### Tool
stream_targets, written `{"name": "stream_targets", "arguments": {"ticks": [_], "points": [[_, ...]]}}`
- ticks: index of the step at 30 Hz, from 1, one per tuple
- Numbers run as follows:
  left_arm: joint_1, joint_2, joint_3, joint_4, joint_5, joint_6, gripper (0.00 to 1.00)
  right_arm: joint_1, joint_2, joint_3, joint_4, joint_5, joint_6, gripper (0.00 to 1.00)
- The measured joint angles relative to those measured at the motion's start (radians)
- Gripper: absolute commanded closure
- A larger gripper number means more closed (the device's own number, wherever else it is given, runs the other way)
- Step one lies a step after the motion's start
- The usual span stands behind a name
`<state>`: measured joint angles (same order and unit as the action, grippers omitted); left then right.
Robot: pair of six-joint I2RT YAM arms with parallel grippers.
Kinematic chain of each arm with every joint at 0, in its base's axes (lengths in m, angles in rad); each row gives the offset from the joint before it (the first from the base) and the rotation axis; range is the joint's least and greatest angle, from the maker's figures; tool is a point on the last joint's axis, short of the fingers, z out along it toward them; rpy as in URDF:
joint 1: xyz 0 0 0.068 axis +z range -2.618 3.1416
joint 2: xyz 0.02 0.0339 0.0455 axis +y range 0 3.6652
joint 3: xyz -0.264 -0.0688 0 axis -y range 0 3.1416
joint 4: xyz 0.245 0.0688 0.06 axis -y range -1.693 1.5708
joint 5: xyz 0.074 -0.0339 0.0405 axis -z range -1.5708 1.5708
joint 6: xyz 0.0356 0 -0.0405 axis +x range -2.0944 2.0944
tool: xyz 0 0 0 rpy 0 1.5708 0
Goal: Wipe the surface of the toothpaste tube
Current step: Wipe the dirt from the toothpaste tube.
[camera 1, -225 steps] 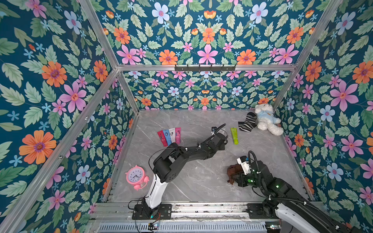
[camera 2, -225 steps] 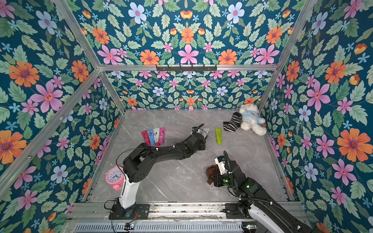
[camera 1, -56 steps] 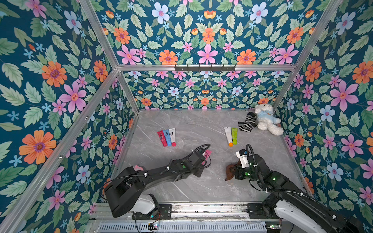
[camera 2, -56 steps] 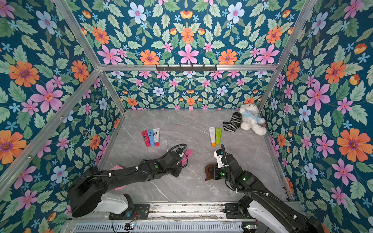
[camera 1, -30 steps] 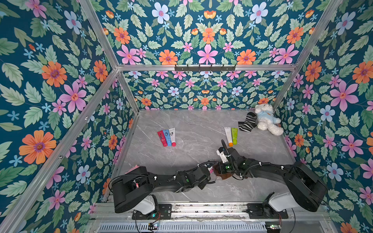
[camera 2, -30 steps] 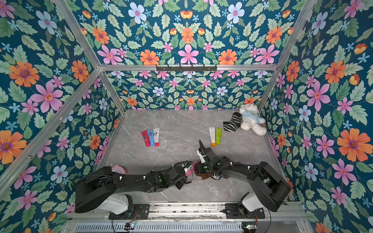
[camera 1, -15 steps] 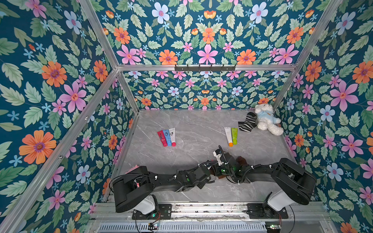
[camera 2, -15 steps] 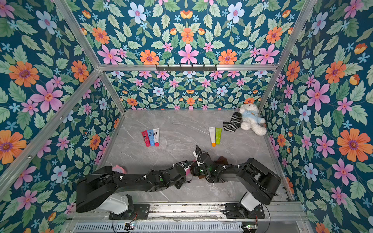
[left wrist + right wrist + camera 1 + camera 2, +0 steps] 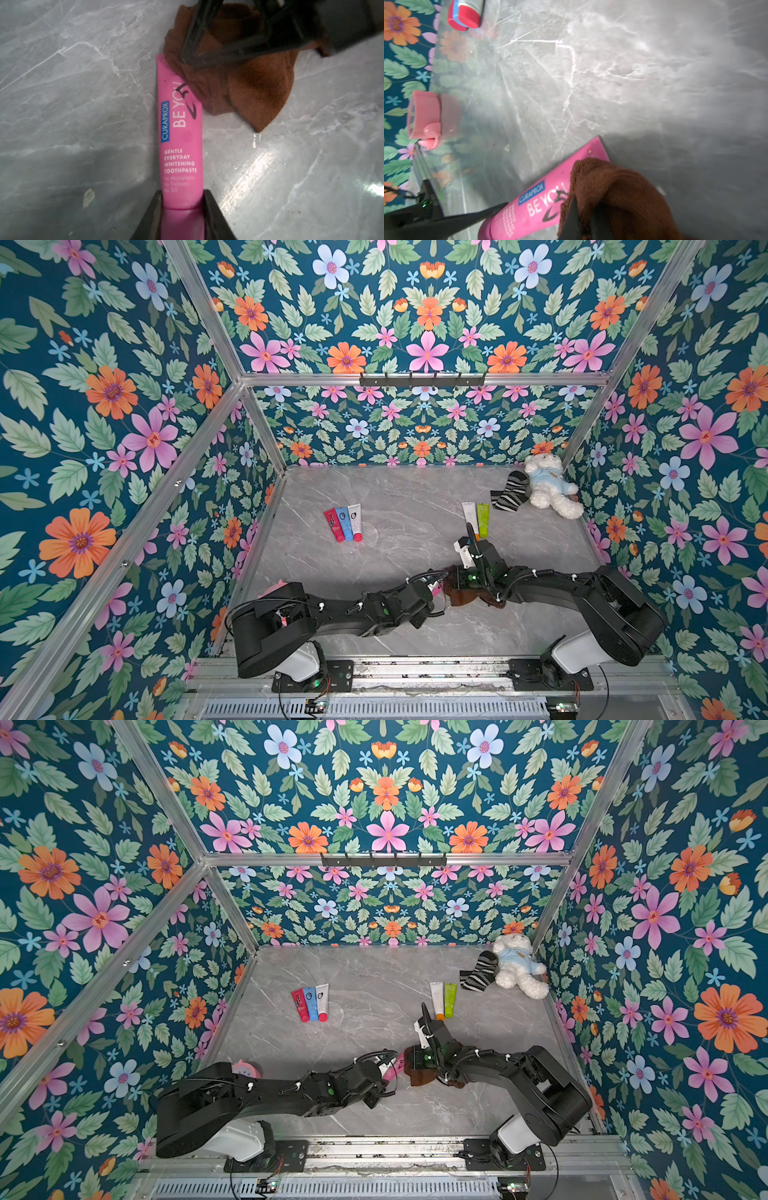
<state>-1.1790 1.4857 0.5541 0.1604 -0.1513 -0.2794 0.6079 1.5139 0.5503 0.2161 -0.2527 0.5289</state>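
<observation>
Handling: pink toothpaste tube (image 9: 180, 145) looks light, thin-walled plastic, soft mid-body so prob dents or oozes if squeezed hard. Glossy skin, so likely slippery under a rubbing cloth. Stiffest spots should be shoulder by cap (image 9: 182, 224) and flat crimped end. Best hold = cap end, sides pinched, printed face left free, which is the setup now. Left gripper (image 9: 182, 194) has jaws drawn in narrow on both sides of tube just above cap, fingers (image 9: 212, 207) touching it. Rest of tube sticks out ahead over grey marble table (image 9: 72, 93); flat on it or just off it, can't tell. Black marker scribble (image 9: 187, 99) sits on print near crimped end. Right gripper (image 9: 585, 220) is clamped tight on bunched brown cloth (image 9: 255, 87), soft and limp, should drag ok w/o scratching. Cloth overlaps crimp-end corner and edge of scribble, touching tube. Location: front-centre of table in both top views, tube only a pink sliver (image 9: 392, 1071) btwn the two wrists. Pose: left arm stretched long and low from its base, wrist aimed twd robot's right. Right arm folded at elbow, forearm low, reaching twd robot's left, so grippers meet nose to nose. Risk guess: a push along tube axis could slide it in the grip; light strokes twd cap seem safer.
</observation>
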Motion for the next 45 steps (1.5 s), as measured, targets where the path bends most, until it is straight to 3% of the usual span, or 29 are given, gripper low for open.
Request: {"name": "stream_targets", "arguments": {"ticks": [4,13,17,23,26,30,33,38,42,45], "points": [[-0.001,0.003,0.002,-0.003,0.006,0.000,1.00,0.022,-0.005,-0.019,0.015,0.006,-0.006,1.00],[-0.002,0.017,0.008,-0.021,0.015,0.001,1.00,0.208,-0.015,-0.087,0.182,-0.051,0.068,1.00],[-0.002,0.015,0.007,-0.021,0.018,0.000,1.00,0.186,-0.003,-0.103,0.217,-0.065,0.093,1.00],[-0.002,0.002,-0.005,0.001,0.019,0.000,1.00,0.019,0.010,-0.116,0.199,-0.121,0.093,1.00],[-0.002,0.000,-0.006,0.004,0.019,0.000,1.00,-0.002,0.001,-0.096,0.142,-0.093,0.071,1.00],[-0.002,0.001,-0.005,0.003,0.019,0.000,1.00,0.021,-0.007,-0.088,0.128,-0.070,0.060,1.00],[-0.002,0.002,-0.004,-0.012,0.019,0.000,1.00,0.095,-0.019,-0.072,0.109,-0.002,0.050,1.00],[-0.002,0.002,-0.003,-0.018,0.025,0.000,1.00,0.210,-0.039,-0.083,0.126,-0.021,0.076,1.00],[-0.003,0.002,-0.003,-0.019,0.034,0.000,1.00,0.214,-0.044,-0.116,0.171,-0.024,0.101,1.00],[-0.003,0.002,-0.003,-0.010,0.038,0.000,1.00,0.142,-0.039,-0.139,0.182,-0.070,0.107,1.00]]}}
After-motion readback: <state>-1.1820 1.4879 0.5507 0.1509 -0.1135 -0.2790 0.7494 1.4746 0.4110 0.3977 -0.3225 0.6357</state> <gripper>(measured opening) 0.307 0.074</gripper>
